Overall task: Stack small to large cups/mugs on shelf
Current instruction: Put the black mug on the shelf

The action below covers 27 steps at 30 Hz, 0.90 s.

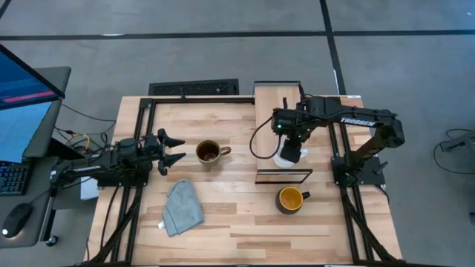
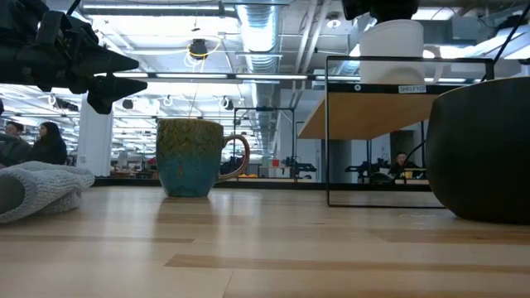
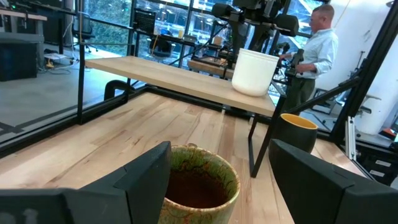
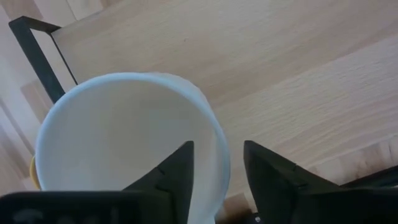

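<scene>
The white mug point(image 1: 289, 154) stands on the shelf point(image 1: 276, 111) near its front end, centre right of the high view, close to the shelf's dark frame corner point(image 4: 31, 28). The right gripper point(image 4: 217, 163) hangs right over it, jaws parted astride the mug's rim, one finger inside and one outside, not pinching it. Bare shelf board stretches behind the mug toward the top of the frame.

The olive-brown mug point(image 1: 208, 153) sits on the bench at centre, handle pointing right. The left gripper point(image 1: 174, 149) hovers just left of it, jaws spread wide and empty, apart from the mug. The dark mug with yellow inside point(image 1: 291, 199) stands on the bench below the shelf's front end. A grey cloth point(image 1: 182, 208) lies lower left. The light wood bench point(image 1: 223, 237) is bare along its lower edge. A person point(image 3: 314, 46) stands in the room beyond.
</scene>
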Motion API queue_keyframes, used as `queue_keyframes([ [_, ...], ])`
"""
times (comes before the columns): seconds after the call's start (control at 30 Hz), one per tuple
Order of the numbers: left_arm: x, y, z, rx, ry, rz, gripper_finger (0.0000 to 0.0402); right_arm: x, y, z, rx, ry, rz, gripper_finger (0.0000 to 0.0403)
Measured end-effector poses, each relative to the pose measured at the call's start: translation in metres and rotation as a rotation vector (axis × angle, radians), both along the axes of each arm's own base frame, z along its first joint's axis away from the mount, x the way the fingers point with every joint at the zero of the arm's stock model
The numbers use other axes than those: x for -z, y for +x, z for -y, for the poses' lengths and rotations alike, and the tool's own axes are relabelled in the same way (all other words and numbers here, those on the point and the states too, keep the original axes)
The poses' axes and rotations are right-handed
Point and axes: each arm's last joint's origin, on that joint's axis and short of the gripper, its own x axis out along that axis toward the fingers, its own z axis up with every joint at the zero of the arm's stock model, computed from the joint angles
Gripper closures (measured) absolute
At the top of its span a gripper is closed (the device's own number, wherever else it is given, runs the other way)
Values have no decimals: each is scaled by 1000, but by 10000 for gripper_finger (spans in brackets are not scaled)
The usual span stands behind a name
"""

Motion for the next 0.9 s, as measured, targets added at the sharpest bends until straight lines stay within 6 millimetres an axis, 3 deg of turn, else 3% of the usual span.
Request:
queue_keyframes([
  [0.53, 0, 0, 0, 0, 0, 0, 141, -1, -2, 0, -11, 1, -18, 222],
  [0.9, 0, 0, 0, 0, 0, 0, 141, -54, -7, -1, -11, -22, 170, 220],
])
